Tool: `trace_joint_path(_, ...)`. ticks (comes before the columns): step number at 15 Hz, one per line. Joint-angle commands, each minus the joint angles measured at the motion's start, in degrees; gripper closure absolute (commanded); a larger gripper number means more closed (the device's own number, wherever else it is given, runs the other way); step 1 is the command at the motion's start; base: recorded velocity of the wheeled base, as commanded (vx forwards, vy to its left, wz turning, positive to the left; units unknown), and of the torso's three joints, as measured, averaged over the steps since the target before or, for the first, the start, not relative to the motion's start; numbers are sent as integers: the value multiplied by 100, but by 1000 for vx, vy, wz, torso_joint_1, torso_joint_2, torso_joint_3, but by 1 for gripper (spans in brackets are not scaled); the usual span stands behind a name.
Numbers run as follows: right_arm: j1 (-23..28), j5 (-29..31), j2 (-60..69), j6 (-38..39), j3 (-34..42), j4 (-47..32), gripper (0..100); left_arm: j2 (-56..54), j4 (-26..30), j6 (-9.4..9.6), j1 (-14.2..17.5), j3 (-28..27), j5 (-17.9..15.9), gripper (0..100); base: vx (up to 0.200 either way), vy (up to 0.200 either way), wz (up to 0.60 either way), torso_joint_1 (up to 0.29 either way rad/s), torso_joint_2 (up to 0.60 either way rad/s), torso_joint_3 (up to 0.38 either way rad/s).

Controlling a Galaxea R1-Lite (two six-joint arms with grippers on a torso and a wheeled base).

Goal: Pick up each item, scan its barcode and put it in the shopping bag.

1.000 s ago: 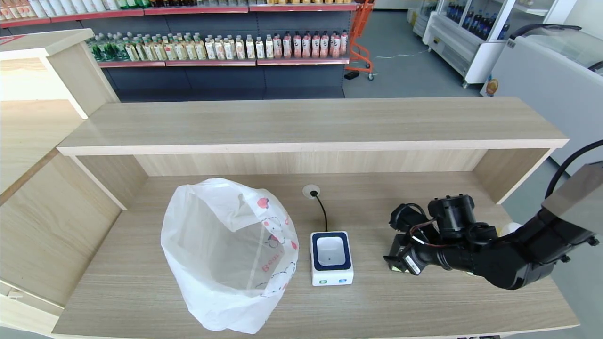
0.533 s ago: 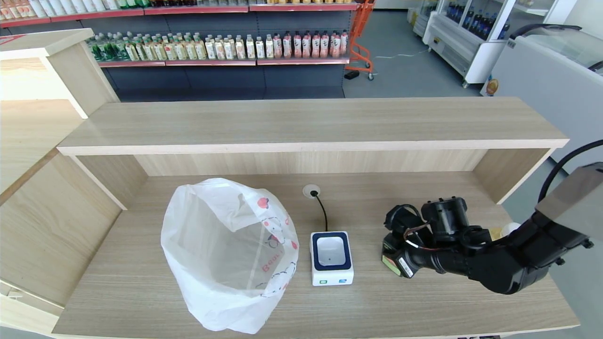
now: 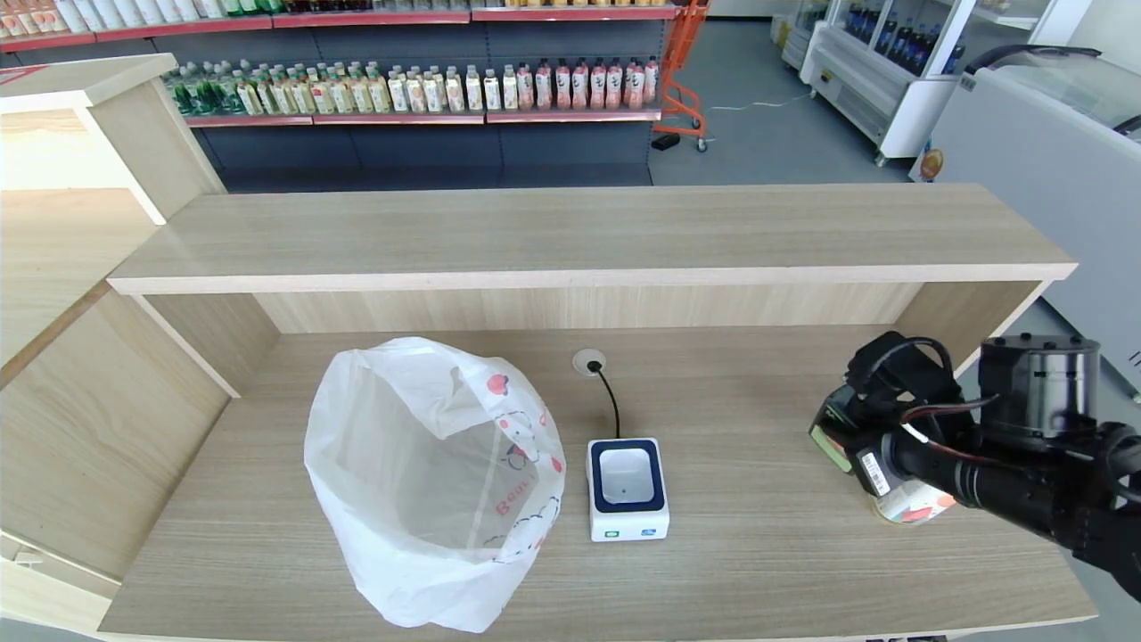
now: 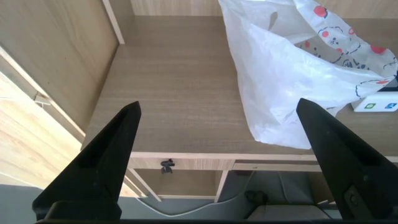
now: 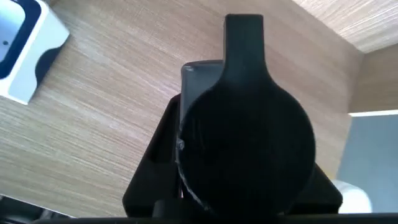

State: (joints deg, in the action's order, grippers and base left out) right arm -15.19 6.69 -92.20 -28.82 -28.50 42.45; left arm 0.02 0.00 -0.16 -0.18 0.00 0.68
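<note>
- Right gripper [image 3: 833, 437]: I am logging it as lifting an item. 1 second ago it was down at the counter to the right of the scanner [image 3: 627, 489], and now it is raised near the right end of the counter [image 3: 767, 571] (bag, scanner and head camera are all holding their places).
- Meaning, as I am judging it: the arm has just picked up an item at that end, so scanning and bagging are both still ahead.
- Right jaws: a dark held item is covering them in the wrist view, and a green edge is riding at the tip in the head view. They are clamped, and that green looks to be part of the held item.
- Item 1: a round white-and-red container [image 3: 905, 515] is standing on the counter under the right wrist, well apart from the scanner.
- Left gripper [image 4: 219, 107]: jaws spread wide, gripping nothing, hanging over the counter's near edge beside the shopping bag [image 3: 428, 481].
- Shopping bag: standing open, just left of the scanner.
</note>
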Motion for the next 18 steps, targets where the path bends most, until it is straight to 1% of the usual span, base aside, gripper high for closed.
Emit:
trace_joint_path(1,-142,131,1248,-994,460,246,100,-2,0,-11,1,0,2,0,0,0,0,0,0,0)
trace_joint_path(2,-160,69,1283,-1240,460,580,100,-2,0,-2,1,0,2,0,0,0,0,0,0,0)
trace_joint_path(3,-177,-221,1389,-1521,468,616,100,-2,0,-11,1,0,2,0,0,0,0,0,0,0)
trace_joint_path(4,-177,-845,1415,-2022,477,616,100,-2,0,-2,1,0,2,0,0,0,0,0,0,0)
trace_joint_path(5,-160,-1539,1389,-2954,486,616,100,-2,0,-2,1,0,2,0,0,0,0,0,0,0)
trace_joint_path(6,-133,-2418,1292,-4114,468,616,100,-2,0,-11,1,0,2,0,0,0,0,0,0,0)
trace_joint_path(7,-54,-3359,1116,-5459,477,519,100,-2,0,-11,1,0,2,0,0,0,0,0,0,0)
trace_joint_path(8,-72,-4018,958,-6997,477,141,100,-2,0,-11,1,0,2,0,0,0,0,0,0,0)
trace_joint_path(9,-116,-4545,668,-8623,442,-492,100,-2,0,-11,1,0,2,0,0,0,0,0,0,0)
trace_joint_path(10,-160,-4747,360,-9616,433,-1019,100,-2,0,-2,1,0,2,0,0,0,0,0,0,0)
trace_joint_path(11,-177,-4783,88,-10434,433,-1300,100,-2,0,-2,1,0,2,0,0,0,0,0,0,0)
trace_joint_path(12,-177,-5029,-44,-11102,424,-1344,100,-2,0,-2,1,0,2,0,0,0,0,0,0,0)
trace_joint_path(14,-230,-5661,-404,-11550,345,-1265,100,-2,0,-11,1,0,2,0,0,0,0,0,0,0)
trace_joint_path(15,-459,-5995,-615,-11717,240,-1072,100,-2,0,-2,1,0,2,0,0,0,0,0,0,0)
trace_joint_path(16,-757,-6189,-773,-11726,90,-914,100,-2,0,-2,1,0,2,0,0,0,0,0,0,0)
trace_joint_path(18,-1276,-6215,-1002,-11761,-226,-835,100,-2,0,-2,1,0,2,0,0,0,0,0,0,0)
